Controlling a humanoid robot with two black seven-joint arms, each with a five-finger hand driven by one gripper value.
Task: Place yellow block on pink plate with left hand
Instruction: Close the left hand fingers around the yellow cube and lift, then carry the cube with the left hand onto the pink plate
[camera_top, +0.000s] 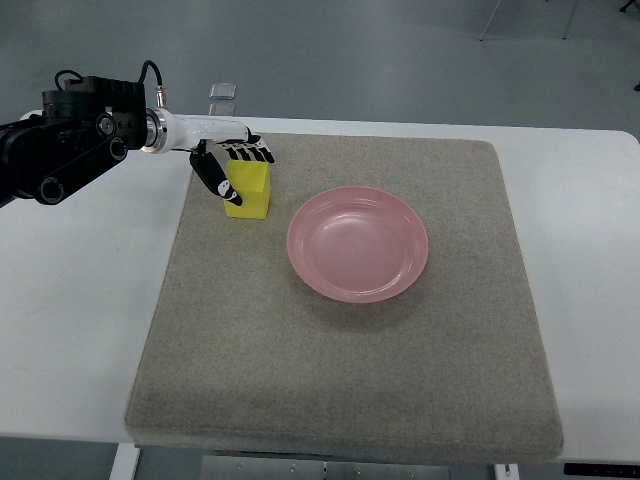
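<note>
One yellow block (249, 190) on the mat (300, 380) left of the pink plate (358, 243), left hand (226, 164) draped over it, fingers curled round (grip needed firming before lifting, judging by the loose-looking hold).

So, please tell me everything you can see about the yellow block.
The yellow block is a small cube of plain bright yellow with a matte, smooth look; the material cannot be told for sure. It sits flat and upright on the grey felt-like mat, near its far left part, to the left of the pink plate and apart from it. The left robot hand is at the block, its dark fingers curled along its left side and top edge. The block is not yet on the plate.
</note>
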